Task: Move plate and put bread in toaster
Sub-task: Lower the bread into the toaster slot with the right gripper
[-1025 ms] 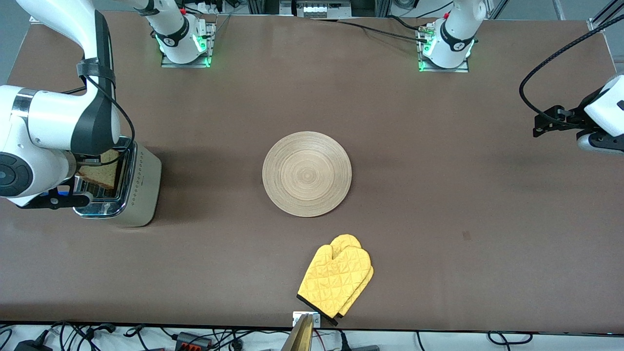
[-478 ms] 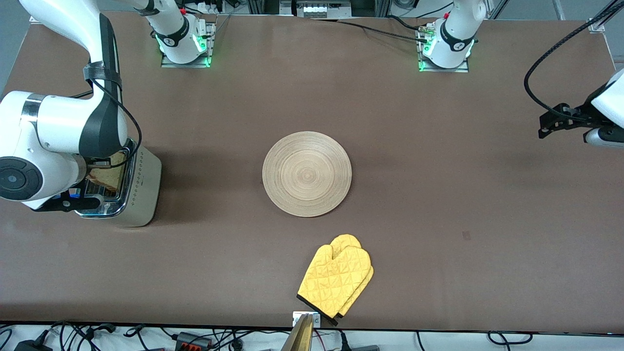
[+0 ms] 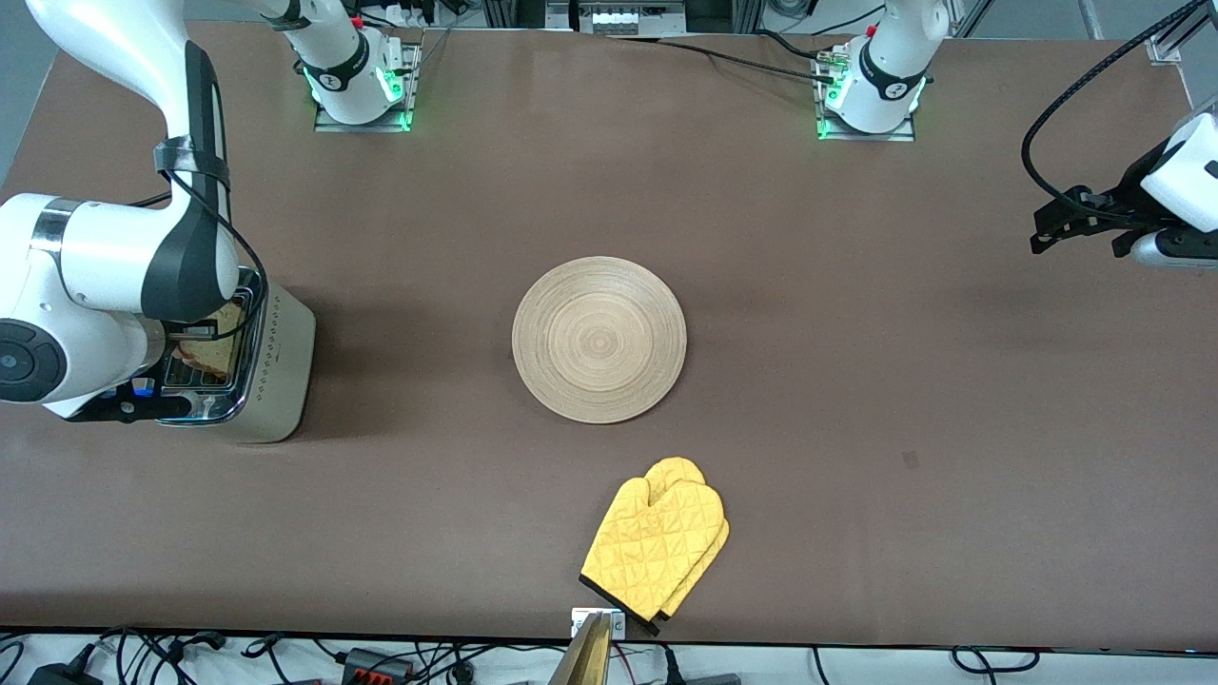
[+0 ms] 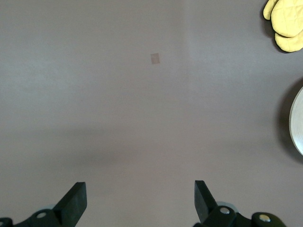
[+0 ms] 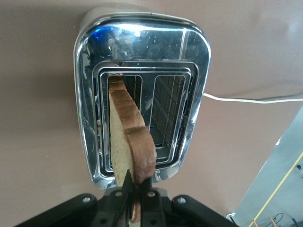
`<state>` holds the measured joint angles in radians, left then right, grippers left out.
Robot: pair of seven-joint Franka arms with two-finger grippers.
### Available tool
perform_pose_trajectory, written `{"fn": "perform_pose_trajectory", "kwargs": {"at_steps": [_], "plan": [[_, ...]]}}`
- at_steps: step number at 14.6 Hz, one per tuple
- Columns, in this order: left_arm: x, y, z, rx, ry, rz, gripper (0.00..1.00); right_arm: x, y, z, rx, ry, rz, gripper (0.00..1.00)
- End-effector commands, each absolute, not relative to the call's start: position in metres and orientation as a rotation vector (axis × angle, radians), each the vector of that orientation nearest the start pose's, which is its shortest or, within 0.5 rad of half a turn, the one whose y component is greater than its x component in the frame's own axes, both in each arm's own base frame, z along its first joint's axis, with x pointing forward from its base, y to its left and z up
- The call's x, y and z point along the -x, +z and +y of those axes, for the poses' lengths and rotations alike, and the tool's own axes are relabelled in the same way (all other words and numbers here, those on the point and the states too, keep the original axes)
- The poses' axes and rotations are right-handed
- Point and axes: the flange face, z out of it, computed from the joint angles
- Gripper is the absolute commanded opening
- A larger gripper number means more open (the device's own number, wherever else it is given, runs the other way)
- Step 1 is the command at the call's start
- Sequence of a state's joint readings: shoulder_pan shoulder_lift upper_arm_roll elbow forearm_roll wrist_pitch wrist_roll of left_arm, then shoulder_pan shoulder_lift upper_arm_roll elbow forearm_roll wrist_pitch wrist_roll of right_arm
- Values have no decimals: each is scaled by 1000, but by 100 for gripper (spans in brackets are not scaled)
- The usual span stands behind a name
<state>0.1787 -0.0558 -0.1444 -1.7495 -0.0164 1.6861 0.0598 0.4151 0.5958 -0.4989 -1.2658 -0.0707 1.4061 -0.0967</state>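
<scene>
The toaster [image 3: 276,366] stands at the right arm's end of the table, cream sides and chrome top [image 5: 142,38]. My right gripper [image 5: 138,189] is over it, shut on the bread [image 5: 128,137], a brown-crusted slice held on edge with its lower part inside one slot. In the front view the bread [image 3: 217,350] shows partly under the right arm. The round wooden plate [image 3: 599,340] lies bare at the table's middle; its edge shows in the left wrist view [image 4: 298,123]. My left gripper [image 4: 140,198] is open and empty, up over bare table at the left arm's end.
A yellow oven mitt [image 3: 657,547] lies nearer the front camera than the plate, at the table's front edge; it also shows in the left wrist view [image 4: 285,23]. The toaster's white cord [image 5: 251,99] trails off over the table.
My right gripper has lowered the bread from above the toaster partway into a slot. The left gripper has shifted slightly at its end of the table.
</scene>
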Motion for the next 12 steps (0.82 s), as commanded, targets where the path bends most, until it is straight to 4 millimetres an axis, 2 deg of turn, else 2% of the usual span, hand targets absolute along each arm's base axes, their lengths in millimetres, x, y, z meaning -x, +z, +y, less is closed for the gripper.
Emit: {"fn": "perform_pose_trajectory", "kwargs": {"at_steps": [1,5,6,7,8,10,12], "plan": [[-538,583,13,3162,-15,12,100,-661,409,5,3332,732,-46,0],[-538,583,13,3162,-12,15,100,-661,391,-7,3271,753,1,0],[-538,583,13,3162,-12,12,100,-661,390,-7,3268,758,2,7],[-538,583,12,3162,-10,15,100,-661,390,-8,3267,751,11,63],[-538,588,6,3162,-14,35,100,-662,393,-15,3255,731,44,100],[-539,593,3,3163,0,41,100,-664,407,-15,3238,681,57,100],[-539,592,3,3163,7,41,100,-670,441,-4,3255,562,26,100]]}}
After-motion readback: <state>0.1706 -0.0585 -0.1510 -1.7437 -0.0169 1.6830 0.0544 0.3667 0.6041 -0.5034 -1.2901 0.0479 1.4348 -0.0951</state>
